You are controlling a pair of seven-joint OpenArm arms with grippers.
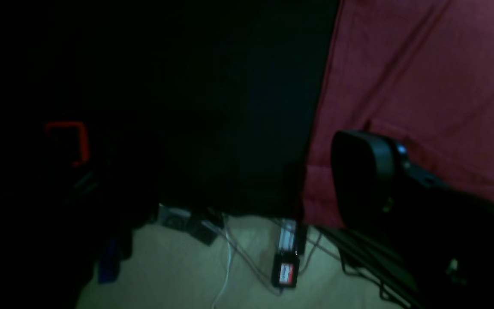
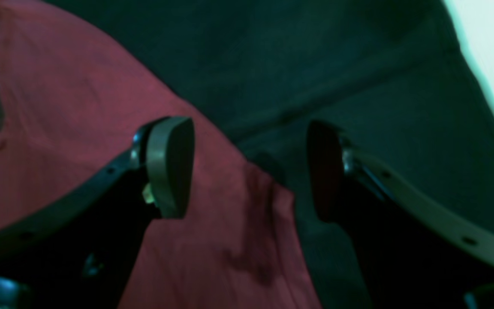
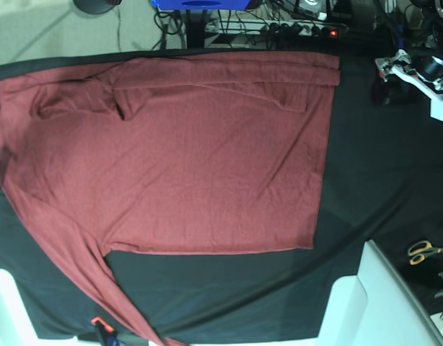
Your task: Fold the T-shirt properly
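Where the black cloth sheet covers the work surface, the T-shirt lies spread across its left and middle in the base view, body mostly flat, far edge folded into a narrow band. One long sleeve trails toward the near edge. Right gripper: jaws wide apart, nothing between them, one finger above red fabric, the other over black cloth, straddling the shirt's edge. Left gripper: one dark finger shows in the left wrist view, just above the shirt's hem corner; its jaws are wide open. Scissors with yellow handles lie on the sheet, well apart from the shirt. Power strip and cables beyond the far edge.
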